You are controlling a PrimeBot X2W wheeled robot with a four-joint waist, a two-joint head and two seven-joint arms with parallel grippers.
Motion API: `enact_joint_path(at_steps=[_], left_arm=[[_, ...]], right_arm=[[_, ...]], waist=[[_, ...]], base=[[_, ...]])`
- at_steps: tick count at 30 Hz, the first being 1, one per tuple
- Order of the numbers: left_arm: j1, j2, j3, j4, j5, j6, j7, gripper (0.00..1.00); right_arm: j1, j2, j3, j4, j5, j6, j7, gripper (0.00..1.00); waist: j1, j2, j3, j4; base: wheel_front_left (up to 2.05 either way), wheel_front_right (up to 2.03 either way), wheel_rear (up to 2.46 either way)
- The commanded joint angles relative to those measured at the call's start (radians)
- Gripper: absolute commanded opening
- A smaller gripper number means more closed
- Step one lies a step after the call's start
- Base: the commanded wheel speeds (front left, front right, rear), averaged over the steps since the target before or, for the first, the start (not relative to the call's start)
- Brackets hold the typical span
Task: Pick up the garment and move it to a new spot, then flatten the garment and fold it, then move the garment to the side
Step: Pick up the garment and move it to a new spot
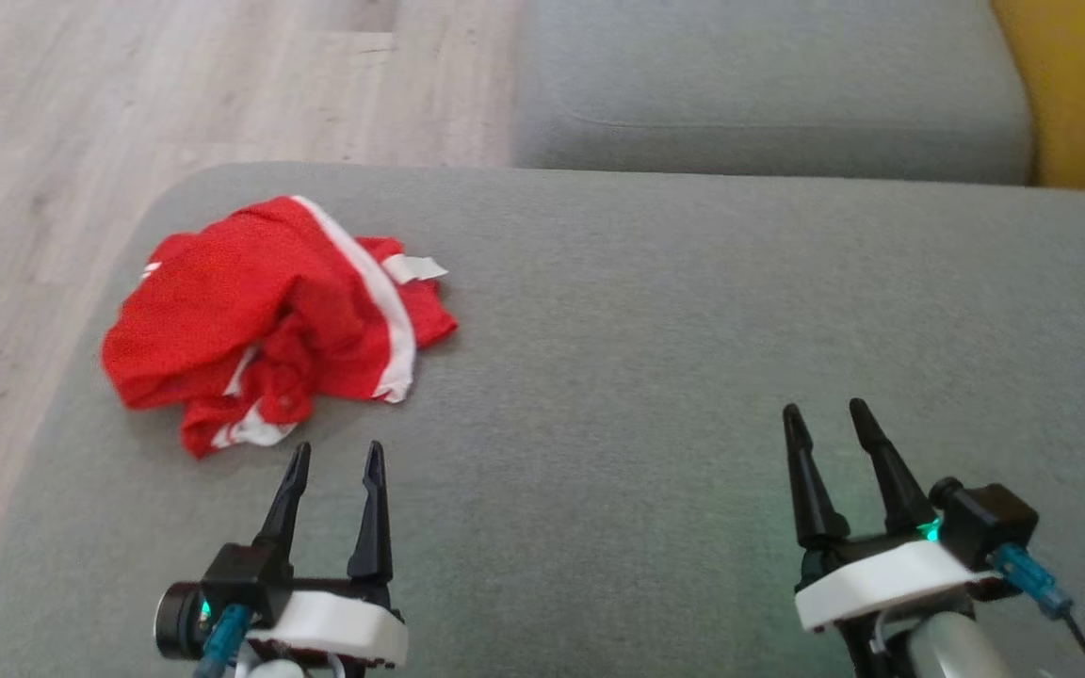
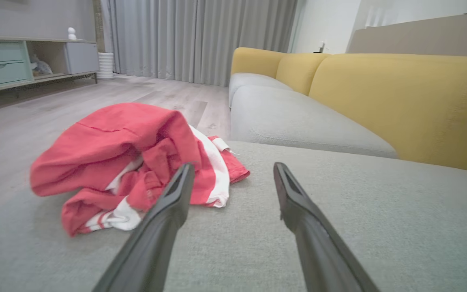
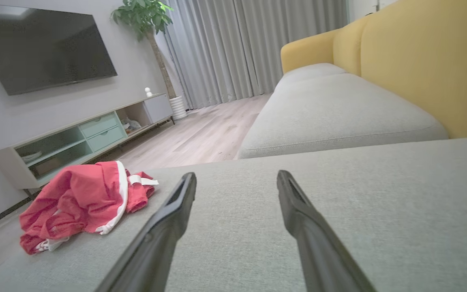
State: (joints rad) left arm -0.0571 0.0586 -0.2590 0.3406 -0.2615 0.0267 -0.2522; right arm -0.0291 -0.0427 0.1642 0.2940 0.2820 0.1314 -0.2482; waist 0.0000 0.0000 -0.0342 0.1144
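While both pincers stand wide open and empty, the garment (image 1: pixel 269 315) lies crumpled near the left edge of the cushion (image 1: pixel 646 330), just ahead of the left pincer (image 1: pixel 337 452) and well apart from the right pincer (image 1: pixel 825 408). A pinch on one loose fold may lift a single layer and let the rest drag or slide off onto the floor (image 1: pixel 34 188); a deep reach may snag the cushion.

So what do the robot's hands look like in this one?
The left hand and right hand match: two long, tapered black fingers on a white moulded base, a black camera block at the side with a blue cable plug, and a green light.
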Motion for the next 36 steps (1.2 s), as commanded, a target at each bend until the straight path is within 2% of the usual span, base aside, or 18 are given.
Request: enact_joint_path(at_steps=[1, 12, 22, 36], left_arm=[[-0.023, 0.004, 0.037, -0.027, 0.010, 0.004, -0.010, 1.00], [0.006, 0.023, 0.053, -0.028, 0.018, 0.019, -0.010, 1.00], [0.019, 0.041, 0.046, -0.044, 0.021, 0.029, 0.002, 1.00], [0.023, 0.064, 0.032, -0.075, 0.023, 0.037, 0.028, 1.00]], right_arm=[[-0.019, -0.008, 0.037, -0.032, 0.009, -0.001, -0.014, 1.00], [0.003, -0.008, 0.103, -0.051, 0.030, -0.001, -0.014, 1.00], [0.015, -0.008, 0.129, -0.055, 0.052, -0.001, -0.014, 1.00], [0.005, -0.008, 0.151, -0.053, 0.056, -0.001, -0.014, 1.00]], waist=[[0.0000, 0.0000, -0.015, 0.053], [0.0000, 0.0000, -0.048, 0.207], [0.0000, 0.0000, -0.058, 0.303], [0.0000, 0.0000, -0.052, 0.338]], base=[[0.00, 0.00, 0.00], [0.00, 0.00, 0.00], [0.00, 0.00, 0.00], [0.00, 0.00, 0.00]])
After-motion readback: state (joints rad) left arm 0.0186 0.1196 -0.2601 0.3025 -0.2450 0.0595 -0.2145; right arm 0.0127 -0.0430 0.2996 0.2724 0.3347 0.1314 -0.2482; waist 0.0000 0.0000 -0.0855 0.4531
